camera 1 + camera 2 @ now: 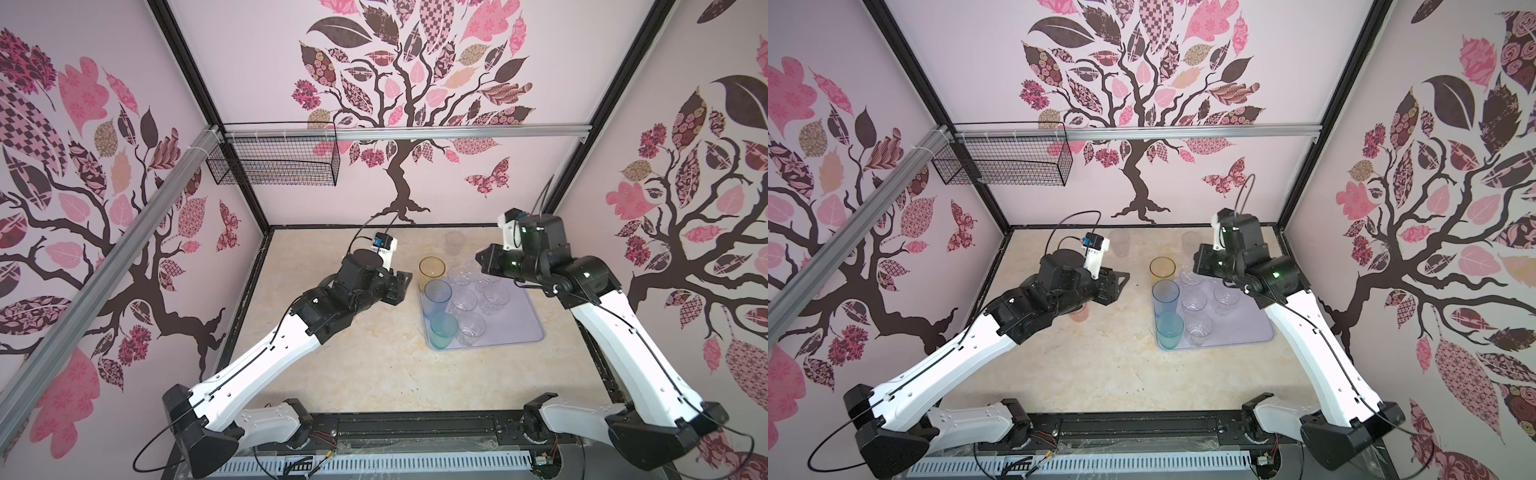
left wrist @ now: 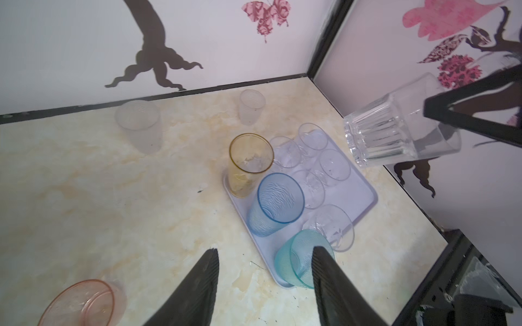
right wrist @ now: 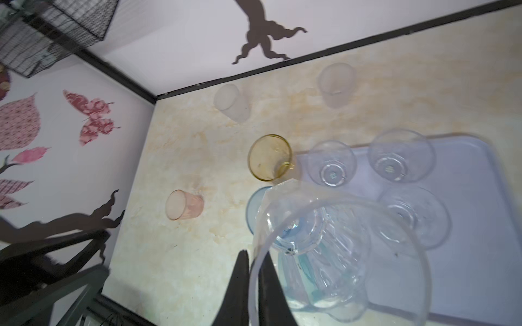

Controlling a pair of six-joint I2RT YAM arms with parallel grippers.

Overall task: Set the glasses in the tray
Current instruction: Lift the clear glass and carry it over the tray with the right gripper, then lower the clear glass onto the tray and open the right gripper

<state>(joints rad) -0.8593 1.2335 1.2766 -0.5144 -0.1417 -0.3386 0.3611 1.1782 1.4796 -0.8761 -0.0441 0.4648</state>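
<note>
The right gripper (image 3: 252,254) is pinching a clear ribbed glass tumbler (image 3: 319,245) by its rim, tilted above the flat pale-lavender plastic tray (image 3: 474,254), whose bare part is lying toward that arm; the left gripper (image 2: 265,249) is gaping empty.

Your left arm (image 1: 976,345) half-hides the pink glass (image 1: 1079,313) in a top view; right wrist view blurs the clear glass (image 3: 333,254), rim cut off.

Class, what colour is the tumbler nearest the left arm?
Pink tumbler; clearest in the right wrist view.
</note>
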